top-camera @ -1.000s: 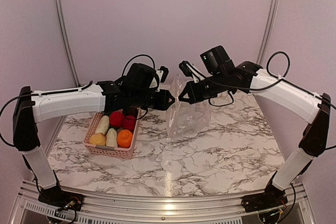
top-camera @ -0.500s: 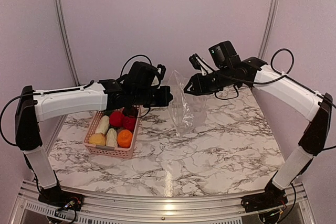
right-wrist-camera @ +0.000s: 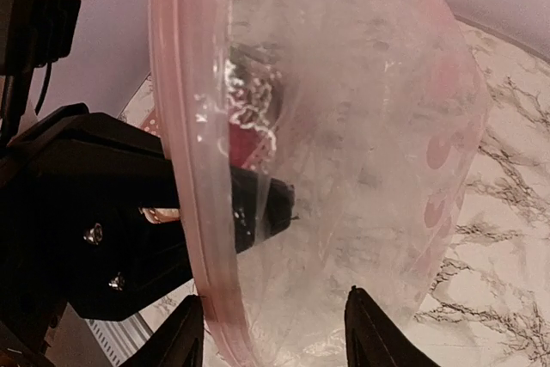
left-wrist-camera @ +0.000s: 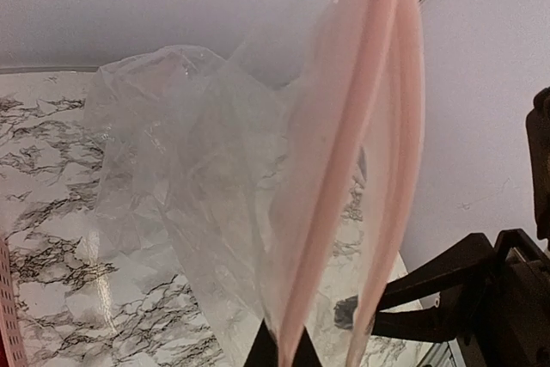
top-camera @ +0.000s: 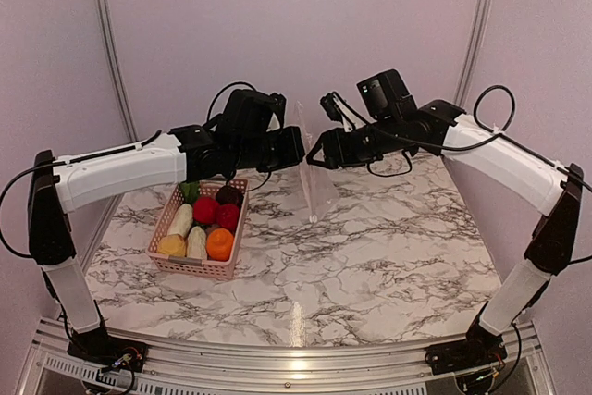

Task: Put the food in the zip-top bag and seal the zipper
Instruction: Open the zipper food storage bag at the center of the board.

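one clear, crinkly zip-top bag (top-camera: 312,182) with a pink zipper (left-wrist-camera: 344,152) hung above the table (top-camera: 398,256), its edge clamped in the left gripper (top-camera: 300,151). the right gripper (right-wrist-camera: 275,337) was spread wide. at least eight food pieces (top-camera: 205,210) lay in one pink basket (top-camera: 190,268).

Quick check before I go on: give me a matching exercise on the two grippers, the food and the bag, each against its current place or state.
Things:
1. left gripper
2. right gripper
3. food
4. zip-top bag

States:
A. lying in the pink basket
B. fingers standing apart
C. clear, held up between the two arms
D. pinched shut on the bag's mouth edge

Pairs: 1-D, 2-B, 3-A, 4-C
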Controlling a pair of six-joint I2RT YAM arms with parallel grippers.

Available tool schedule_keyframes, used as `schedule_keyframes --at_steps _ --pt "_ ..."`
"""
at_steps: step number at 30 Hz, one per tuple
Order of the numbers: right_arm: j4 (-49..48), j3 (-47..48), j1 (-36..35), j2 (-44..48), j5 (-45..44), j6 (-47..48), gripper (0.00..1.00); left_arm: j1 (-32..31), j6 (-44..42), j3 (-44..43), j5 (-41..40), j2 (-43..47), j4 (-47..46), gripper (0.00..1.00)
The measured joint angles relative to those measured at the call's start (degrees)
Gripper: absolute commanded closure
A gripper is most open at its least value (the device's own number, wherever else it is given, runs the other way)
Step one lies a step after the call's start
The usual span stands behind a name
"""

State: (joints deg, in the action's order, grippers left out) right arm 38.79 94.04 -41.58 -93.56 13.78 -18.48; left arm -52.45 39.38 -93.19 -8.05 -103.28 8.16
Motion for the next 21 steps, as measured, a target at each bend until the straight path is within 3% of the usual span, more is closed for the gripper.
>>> schedule_keyframes --at_steps 14,18,21 --pt "2.34 6.82 -2.91 -3.17 -9.25 0.31 0.46 0.00 1.49 -0.61 0.04 -0.55 0.76 1.00" --pt "4.59 9.07 -3.26 -5.07 -13.90 0.52 0.49 0.00 1.66 -0.74 0.02 -0.55 1.03 1.00" --pt "7.10 11.32 -3.26 -7.06 -17.88 0.61 0.58 0.02 1.79 -1.33 -0.24 -0.59 1.73 1.00"
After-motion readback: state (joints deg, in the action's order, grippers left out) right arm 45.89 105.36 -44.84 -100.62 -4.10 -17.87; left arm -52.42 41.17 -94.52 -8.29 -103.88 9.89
